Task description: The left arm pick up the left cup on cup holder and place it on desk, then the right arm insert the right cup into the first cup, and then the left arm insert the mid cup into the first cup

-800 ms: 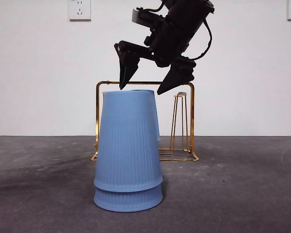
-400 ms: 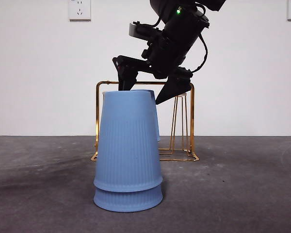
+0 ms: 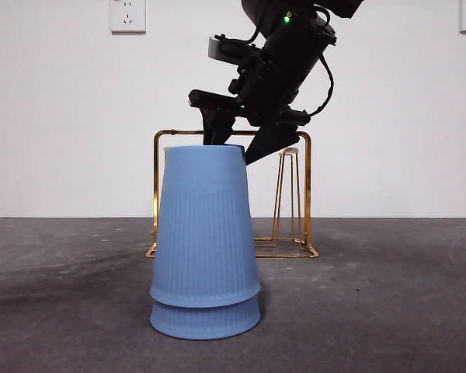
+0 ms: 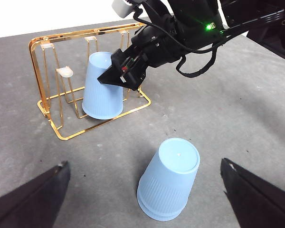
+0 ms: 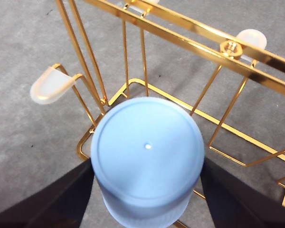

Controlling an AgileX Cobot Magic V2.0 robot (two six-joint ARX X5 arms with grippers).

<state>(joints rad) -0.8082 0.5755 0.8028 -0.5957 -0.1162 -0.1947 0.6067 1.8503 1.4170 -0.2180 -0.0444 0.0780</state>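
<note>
A: Where are the cups?

B: 2 sit nested upside down on the desk (image 3: 388, 311), the stack (image 4: 168, 185) in front of the cup holder (image 4: 47, 71). The last cup (image 5: 147, 147) is upside down on the rack.

A: Which arm is on it?

B: The right gripper (image 5: 147, 190), jaws closing on either side of that cup, touching it. The task names the left one (image 4: 145, 199); it waits open, empty, near the stack.

A: Risks?

B: I'd worry a jaw catches the rack's wire, or a squeeze crushes the thin cup.
</note>
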